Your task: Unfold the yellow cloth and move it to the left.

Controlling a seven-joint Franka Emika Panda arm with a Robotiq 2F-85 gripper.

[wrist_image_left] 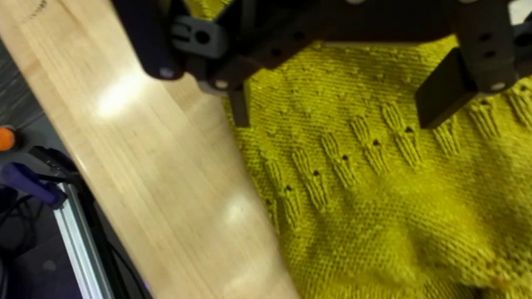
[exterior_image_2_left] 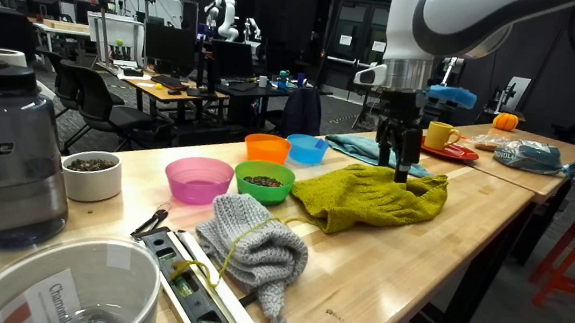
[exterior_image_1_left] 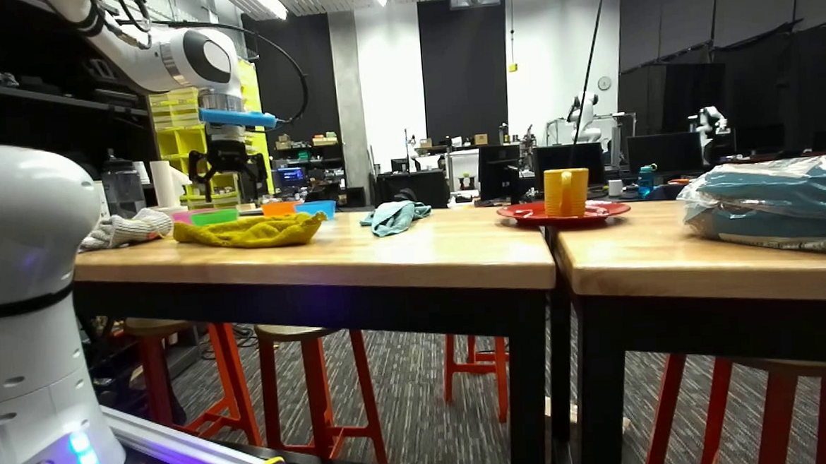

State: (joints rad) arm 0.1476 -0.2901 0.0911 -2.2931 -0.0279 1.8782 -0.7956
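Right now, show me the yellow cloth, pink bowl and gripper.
Yellow cloth (exterior_image_2_left: pixel 367 200), in an exterior view: knitted middle.
Pink bowl (exterior_image_2_left: pixel 196 190), in an exterior view: outer wall.
Gripper (wrist_image_left: pixel 336 118), wrist view: between its fingertips.

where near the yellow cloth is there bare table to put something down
Bare wood lies between the yellow cloth, the gray cloth and the table edge; another patch lies between the yellow cloth and red plate. Crowded: the green bowl, pink bowl, orange bowl and blue bowl cluster beside the yellow cloth, with the open tool above that cloth.

A table (exterior_image_2_left: pixel 372 269) carries bowls (exterior_image_2_left: pixel 262 195) and yellow cloth (exterior_image_2_left: pixel 369 206).
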